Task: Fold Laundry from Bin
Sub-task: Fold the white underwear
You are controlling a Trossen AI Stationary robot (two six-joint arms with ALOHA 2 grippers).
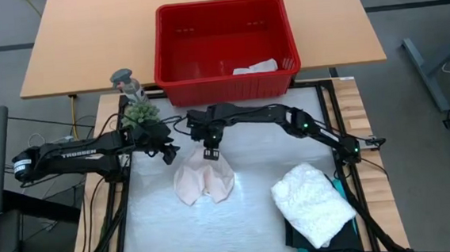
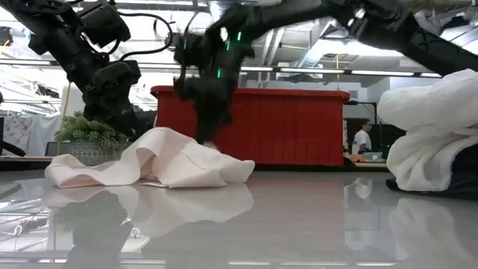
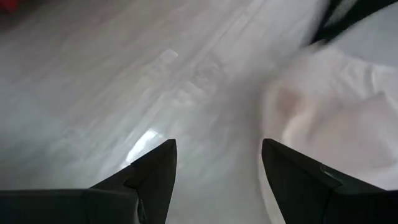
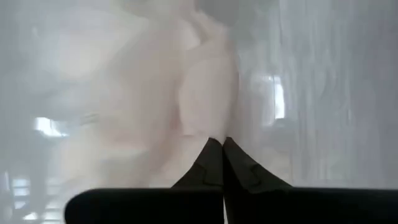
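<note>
A pale cream garment (image 1: 205,181) lies crumpled on the shiny table, near its middle. My right gripper (image 1: 210,153) reaches down to the garment's far edge and is shut there. My left gripper (image 1: 170,154) hovers open just left of the garment, above bare table, touching nothing. The red bin (image 1: 220,3) stands past the table's far edge with a small white cloth (image 1: 254,67) lying inside it. A folded white lacy top (image 1: 314,203) rests on darker folded garments at the near right. My right gripper has its two fingertips (image 4: 214,155) closed together on the cream garment's far edge (image 4: 205,118), coming from above and slanting down. One layer or several, I cannot tell. The garment lies slack on the table (image 2: 172,161).
A small potted plant (image 1: 139,114) and a clear bottle with a grey top (image 1: 126,81) stand at the far left, close behind my left arm. Bare table stretches along the near side, in front of the garment. The bin's wall (image 2: 299,127) stands close behind the garment.
</note>
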